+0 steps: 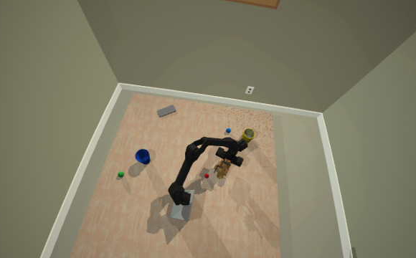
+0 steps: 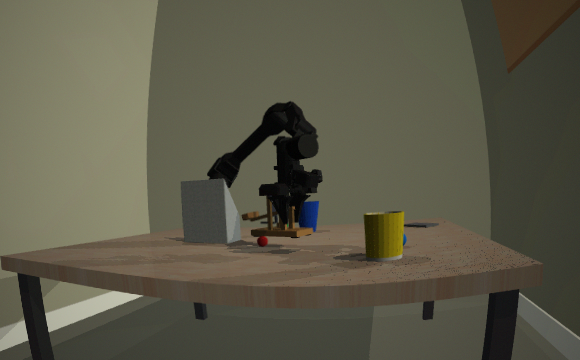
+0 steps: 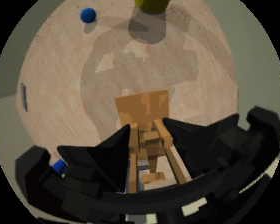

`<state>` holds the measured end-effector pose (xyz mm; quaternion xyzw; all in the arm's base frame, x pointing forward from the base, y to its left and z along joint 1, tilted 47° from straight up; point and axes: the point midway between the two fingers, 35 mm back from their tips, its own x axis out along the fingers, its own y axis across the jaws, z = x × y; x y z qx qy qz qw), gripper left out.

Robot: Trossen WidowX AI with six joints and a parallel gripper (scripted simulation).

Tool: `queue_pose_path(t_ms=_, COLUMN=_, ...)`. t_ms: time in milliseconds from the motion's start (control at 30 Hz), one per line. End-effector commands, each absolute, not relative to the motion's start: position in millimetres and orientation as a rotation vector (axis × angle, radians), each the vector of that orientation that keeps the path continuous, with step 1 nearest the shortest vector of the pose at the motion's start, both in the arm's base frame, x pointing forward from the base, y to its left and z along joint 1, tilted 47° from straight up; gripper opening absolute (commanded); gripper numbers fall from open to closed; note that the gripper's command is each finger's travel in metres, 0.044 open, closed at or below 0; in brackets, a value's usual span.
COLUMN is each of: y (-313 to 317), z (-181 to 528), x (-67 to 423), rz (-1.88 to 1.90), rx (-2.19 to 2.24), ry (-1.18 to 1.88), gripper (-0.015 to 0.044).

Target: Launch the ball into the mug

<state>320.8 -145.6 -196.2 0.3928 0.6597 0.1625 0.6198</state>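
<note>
My gripper is shut on the wooden catapult's uprights. The catapult hangs a little above the table, with its shadow below. Its launching arm's holder shows no ball. The yellow mug stands upright beyond the catapult, at the top of the wrist view. A red ball lies on the table between the catapult and the robot base.
A blue ball lies beside the yellow mug. A blue cup and a green ball are on the far left in the top view. A flat grey plate lies near the wall. The robot stands on a grey block.
</note>
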Motion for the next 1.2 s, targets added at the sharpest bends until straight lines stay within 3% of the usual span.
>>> queue_pose_path(t_ms=0, y=-153, z=-200, x=322, rz=0.275, rx=0.992, ry=1.55, gripper=0.0)
queue_pose_path(t_ms=1167, y=-127, z=-235, x=324, rz=0.24, rx=1.03, ry=1.562, gripper=0.0)
